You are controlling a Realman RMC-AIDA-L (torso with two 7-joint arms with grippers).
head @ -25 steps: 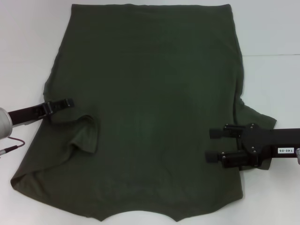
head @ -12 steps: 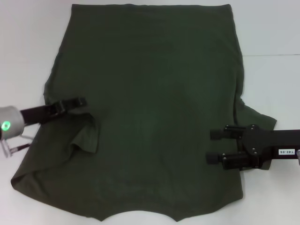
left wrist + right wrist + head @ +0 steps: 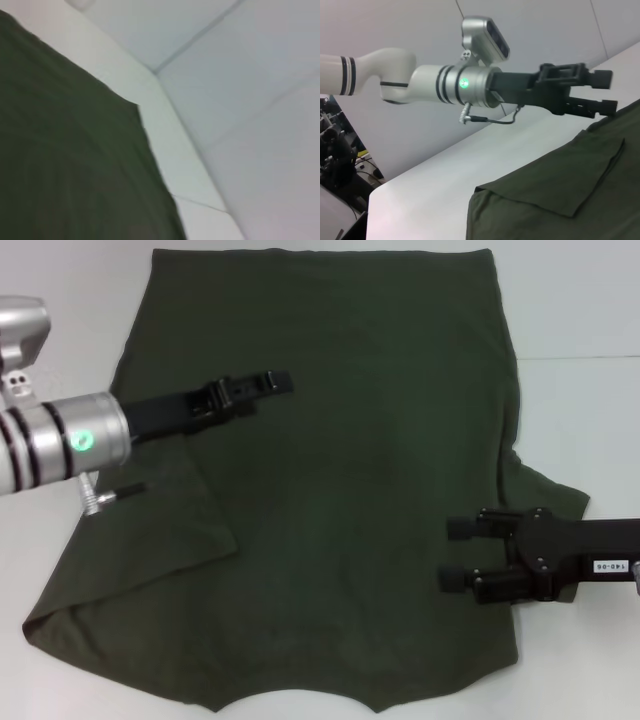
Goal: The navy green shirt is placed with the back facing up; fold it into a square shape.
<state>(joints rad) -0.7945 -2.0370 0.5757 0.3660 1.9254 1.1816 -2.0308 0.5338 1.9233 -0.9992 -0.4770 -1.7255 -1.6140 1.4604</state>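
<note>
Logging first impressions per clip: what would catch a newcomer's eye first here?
The navy green shirt fills most of the white table, its left sleeve folded in flat over the body. The left gripper hangs above the shirt's upper left part, fingers open and empty, while the right gripper sits open over the shirt's right edge.

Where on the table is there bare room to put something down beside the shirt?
Bare white table lies on the robot's right of the navy green shirt, beyond the right gripper, and at the far-left corner. The middle is crowded: cloth, the left gripper above it, the folded left sleeve.
</note>
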